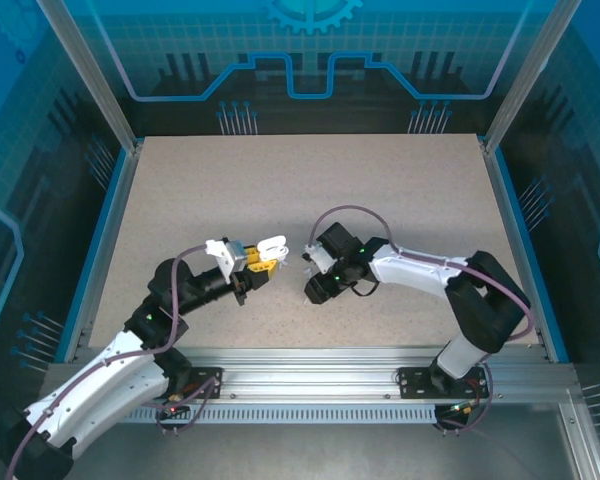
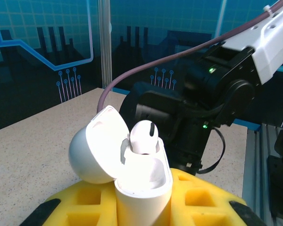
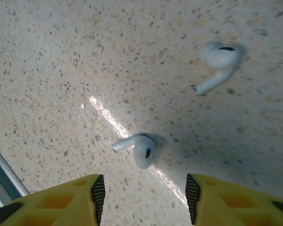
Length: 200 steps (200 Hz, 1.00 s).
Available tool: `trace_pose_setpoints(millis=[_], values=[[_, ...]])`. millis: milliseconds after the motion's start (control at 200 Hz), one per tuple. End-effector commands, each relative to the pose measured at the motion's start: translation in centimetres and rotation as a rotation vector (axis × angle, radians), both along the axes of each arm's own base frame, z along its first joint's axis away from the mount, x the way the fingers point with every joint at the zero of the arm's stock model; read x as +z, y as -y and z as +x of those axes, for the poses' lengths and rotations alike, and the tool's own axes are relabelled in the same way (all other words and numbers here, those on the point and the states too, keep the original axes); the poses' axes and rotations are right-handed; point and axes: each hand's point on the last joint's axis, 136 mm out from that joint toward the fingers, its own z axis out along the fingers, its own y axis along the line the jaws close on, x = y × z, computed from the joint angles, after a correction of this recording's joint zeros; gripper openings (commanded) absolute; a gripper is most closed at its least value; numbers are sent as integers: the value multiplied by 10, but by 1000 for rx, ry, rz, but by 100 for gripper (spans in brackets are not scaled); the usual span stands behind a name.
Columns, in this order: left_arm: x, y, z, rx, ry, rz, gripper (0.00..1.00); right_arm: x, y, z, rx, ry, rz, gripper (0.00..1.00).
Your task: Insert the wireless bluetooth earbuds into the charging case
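Observation:
My left gripper [image 2: 141, 209] is shut on the white charging case [image 2: 142, 188], held upright between its yellow fingers. The case's lid [image 2: 92, 150] is swung open to the left. One white earbud [image 2: 144, 136] sits in the far socket of the case; the near socket looks hollow. In the top view the case [image 1: 273, 245] is at mid-table, facing my right gripper [image 1: 308, 262]. My right gripper [image 3: 145, 197] hangs open just above the table. A white earbud [image 3: 140, 149] lies on the table just ahead of its fingertips, untouched. A second white earbud [image 3: 219, 60] lies farther off to the right.
The right arm's black wrist [image 2: 203, 108] and its purple cable stand close behind the case. The speckled table [image 1: 310, 180] is walled by blue side rails and a metal rail [image 1: 310, 375] at the near edge.

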Motion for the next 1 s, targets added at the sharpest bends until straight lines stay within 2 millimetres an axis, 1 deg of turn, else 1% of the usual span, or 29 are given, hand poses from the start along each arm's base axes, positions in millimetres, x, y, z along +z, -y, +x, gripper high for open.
trace_pose_setpoints(millis=[0, 175, 460, 810, 995], values=[[3, -1, -1, 6, 18, 4, 0, 2, -22, -1, 43, -18, 45, 49], [1, -1, 0, 8, 19, 10, 0, -8, -27, -1, 52, -32, 28, 44], [2, -1, 0, 9, 22, 12, 0, -18, -22, 3, 57, -25, -35, 42], [1, -1, 0, 10, 20, 14, 0, -33, -18, -3, 75, -49, -102, 37], [-1, -1, 0, 10, 11, 19, 0, -37, -15, -6, 77, -57, -116, 34]])
